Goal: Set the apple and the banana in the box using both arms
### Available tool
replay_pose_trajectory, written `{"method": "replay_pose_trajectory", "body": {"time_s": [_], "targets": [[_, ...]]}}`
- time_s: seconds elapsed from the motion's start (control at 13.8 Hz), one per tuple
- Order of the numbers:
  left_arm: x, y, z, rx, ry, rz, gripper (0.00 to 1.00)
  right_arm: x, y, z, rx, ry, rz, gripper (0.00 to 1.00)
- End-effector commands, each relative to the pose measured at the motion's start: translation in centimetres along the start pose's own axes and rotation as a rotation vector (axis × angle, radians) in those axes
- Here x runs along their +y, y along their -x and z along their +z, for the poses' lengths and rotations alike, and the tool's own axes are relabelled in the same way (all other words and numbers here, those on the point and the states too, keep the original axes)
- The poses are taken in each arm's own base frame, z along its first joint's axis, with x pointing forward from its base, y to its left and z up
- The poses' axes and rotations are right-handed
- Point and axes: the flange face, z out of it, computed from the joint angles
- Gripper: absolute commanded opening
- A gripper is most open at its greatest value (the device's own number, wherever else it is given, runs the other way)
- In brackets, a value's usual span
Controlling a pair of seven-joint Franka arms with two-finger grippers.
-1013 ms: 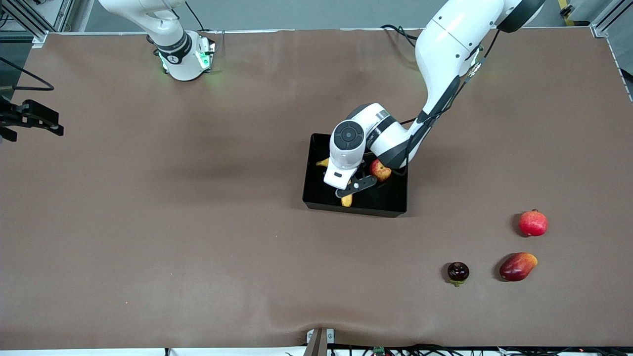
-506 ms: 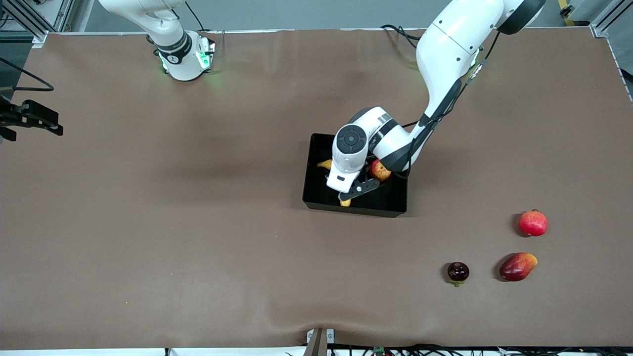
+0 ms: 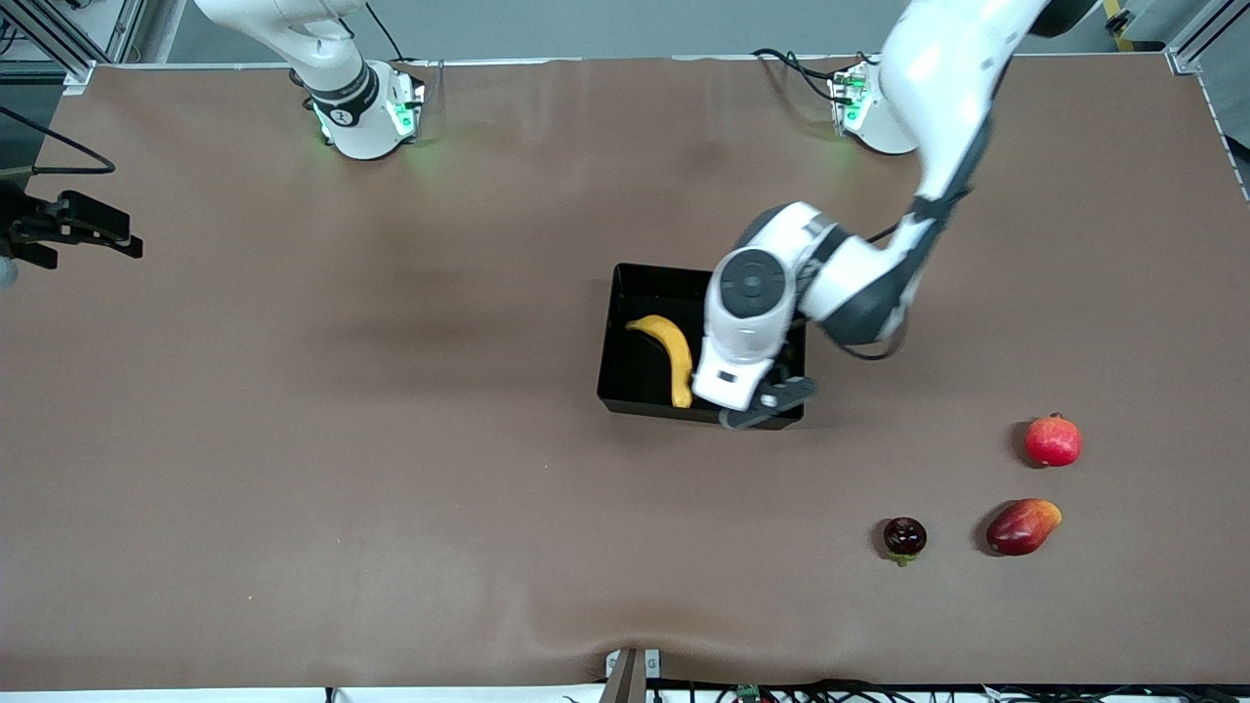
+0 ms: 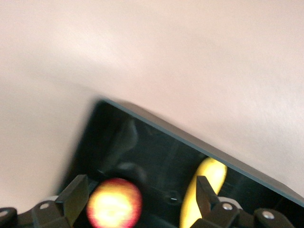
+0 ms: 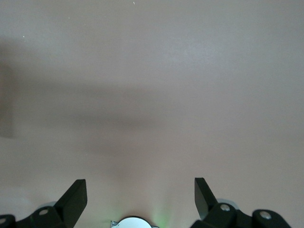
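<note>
Front view: box (image 3: 640,293) mid-table, banana (image 3: 671,353) lying inside; left gripper (image 3: 767,408) over the box's end toward the left arm's end; right gripper (image 3: 73,229) waits at the right arm's end of the table.
Left wrist view: fingers (image 4: 76,194) spread, nothing gripped; apple (image 4: 114,204) below in the box, banana beside.
Right wrist view: fingers (image 5: 76,195) spread over bare table (image 5: 152,95)

Box (image 3: 645,376) glossy black. In it, banana (image 3: 671,353) plain yellow, and apple (image 4: 114,204) red with a yellow patch. Table (image 3: 391,439) covering flat brown. Away from the box toward the left arm's end: pomegranate (image 3: 1053,440) red, mango (image 3: 1021,526) red-orange, small fruit (image 3: 904,537) dark maroon with green stem. Arms (image 3: 869,283) white, black bands.
</note>
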Motion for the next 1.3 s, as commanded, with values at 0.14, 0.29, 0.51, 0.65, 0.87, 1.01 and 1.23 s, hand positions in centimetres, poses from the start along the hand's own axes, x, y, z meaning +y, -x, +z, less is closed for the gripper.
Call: {"method": "replay_pose_trajectory", "body": {"time_s": [0.14, 0.29, 0.51, 0.65, 0.87, 1.01, 1.23], "targets": [[-9.3, -5.7, -8.1, -0.044, 0.025, 0.108, 1.00, -0.1, 1.0, -0.3, -0.021, -0.031, 0.035, 1.00], [-13.8, -7.3, -11.5, -0.033, 0.026, 0.114, 1.00, 0.1, 1.0, -0.1, -0.023, -0.033, 0.039, 1.00], [-18.4, -7.6, -15.9, -0.014, 0.013, 0.156, 1.00, 0.0, 1.0, -0.5, -0.017, -0.029, 0.037, 1.00], [-20.7, -7.3, -18.6, 0.005, 0.008, 0.143, 1.00, 0.0, 0.9, -0.4, -0.019, -0.022, 0.035, 1.00], [-24.1, -6.6, -22.2, 0.035, -0.001, 0.142, 1.00, -0.2, 0.7, -0.2, -0.021, -0.020, 0.029, 1.00], [-26.8, -6.6, -23.8, 0.042, -0.008, 0.188, 1.00, -0.2, 0.7, -0.2, -0.022, -0.017, 0.027, 1.00], [-29.6, -6.1, -25.9, 0.045, 0.010, 0.229, 1.00, -0.2, 0.7, -0.2, -0.023, -0.017, 0.024, 1.00]]}}
